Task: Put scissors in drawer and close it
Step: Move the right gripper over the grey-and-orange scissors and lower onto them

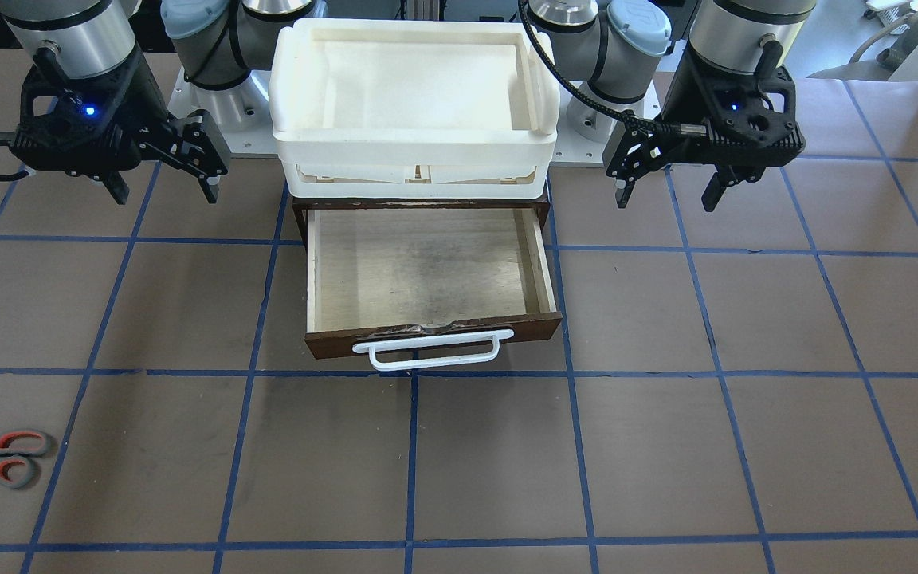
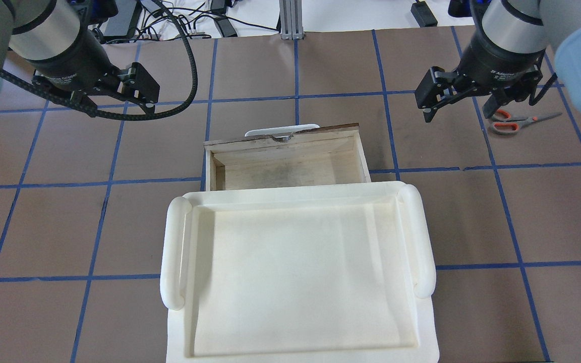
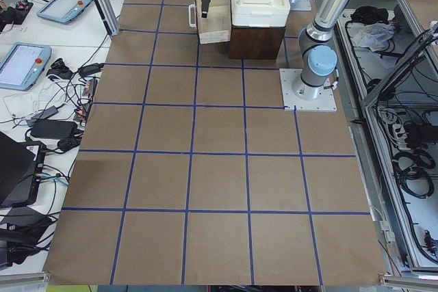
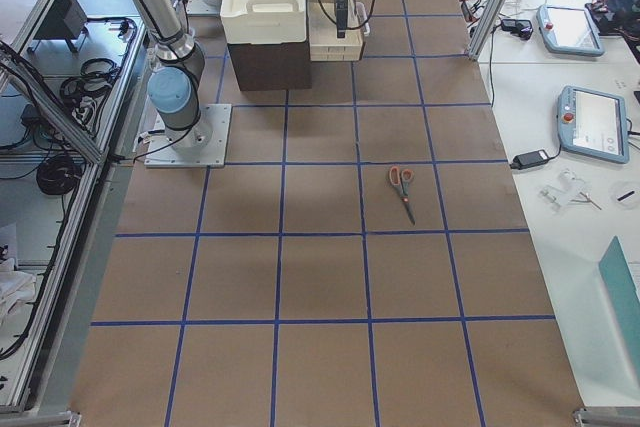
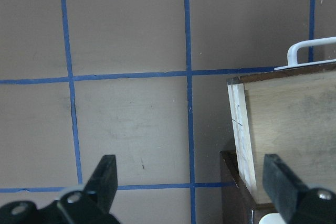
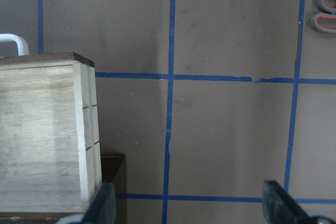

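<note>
The scissors (image 1: 1,459) lie flat on the brown table, far out on my right side; they also show in the overhead view (image 2: 516,121), the right side view (image 4: 402,185), and as handle loops at the right wrist view's top corner (image 6: 325,9). The drawer (image 1: 427,271) stands pulled open with nothing inside, its white handle (image 1: 427,351) facing away from me. My right gripper (image 2: 457,117) hangs open beside the drawer's right side, a short way from the scissors. On the other side of the drawer my left gripper (image 2: 119,108) is open too. Both hold nothing.
A large white plastic tray (image 2: 174,252) sits on top of the dark brown cabinet (image 4: 268,65) that houses the drawer. Blue tape lines grid the table. Tablets and cables lie on side benches (image 4: 590,117) beyond the table edge.
</note>
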Robot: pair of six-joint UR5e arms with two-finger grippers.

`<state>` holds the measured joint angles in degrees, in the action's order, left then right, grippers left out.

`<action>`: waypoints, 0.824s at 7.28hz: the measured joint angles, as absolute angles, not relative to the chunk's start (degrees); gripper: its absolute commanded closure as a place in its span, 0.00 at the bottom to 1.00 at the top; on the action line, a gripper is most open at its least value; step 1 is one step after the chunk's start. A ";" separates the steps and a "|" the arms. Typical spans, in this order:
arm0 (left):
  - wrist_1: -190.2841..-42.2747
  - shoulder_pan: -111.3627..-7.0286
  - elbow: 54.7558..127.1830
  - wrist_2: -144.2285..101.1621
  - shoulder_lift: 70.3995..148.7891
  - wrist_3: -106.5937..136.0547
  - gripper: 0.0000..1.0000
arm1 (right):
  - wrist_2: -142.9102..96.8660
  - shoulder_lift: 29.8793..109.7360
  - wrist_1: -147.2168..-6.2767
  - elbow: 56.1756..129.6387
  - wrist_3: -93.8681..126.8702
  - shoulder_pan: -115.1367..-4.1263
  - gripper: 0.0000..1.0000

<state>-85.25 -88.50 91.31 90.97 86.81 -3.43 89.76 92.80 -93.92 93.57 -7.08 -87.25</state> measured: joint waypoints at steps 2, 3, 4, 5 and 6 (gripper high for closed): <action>-85.26 -88.50 91.35 90.97 86.82 -3.43 0.00 | 89.69 88.65 -99.35 93.55 -21.53 -83.25 0.00; -85.26 -88.50 91.38 90.97 86.83 -3.43 0.00 | 89.71 86.69 -102.36 93.55 -30.94 -80.94 0.00; -85.25 -88.50 91.38 90.97 86.83 -3.43 0.00 | 89.58 84.88 -104.15 93.55 -40.12 -78.28 0.00; -85.26 -88.50 91.37 90.97 86.82 -3.43 0.00 | 89.21 83.27 -105.09 93.54 -47.91 -75.31 0.00; -85.25 -88.50 91.38 90.97 86.81 -3.43 0.00 | 88.51 81.70 -106.21 93.53 -56.21 -72.29 0.00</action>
